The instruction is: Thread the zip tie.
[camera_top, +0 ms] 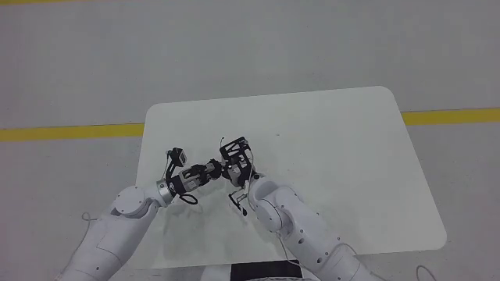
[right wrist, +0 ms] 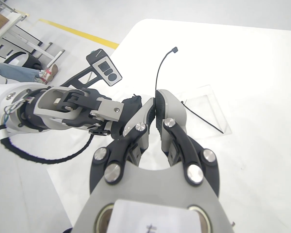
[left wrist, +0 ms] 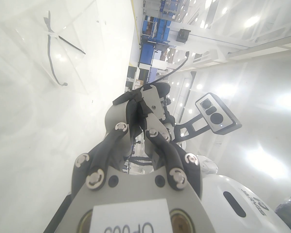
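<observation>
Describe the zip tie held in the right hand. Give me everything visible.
The zip tie is a thin black strap that looks like plastic. The right hand is shut on it, clamping its lower part. From there it rises free above the white table, bows to one side and ends in a small square head in the air. The left hand sits close beside the grip; whether it touches the strap cannot be told.

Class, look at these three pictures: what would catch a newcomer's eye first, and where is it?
Two tools sit close together over the near left part of the white table. The right tool is shut on a black zip tie that curves up from its pads, with the left tool right beside it. Just beyond them, a second zip tie lies in a clear tray on the table.
</observation>
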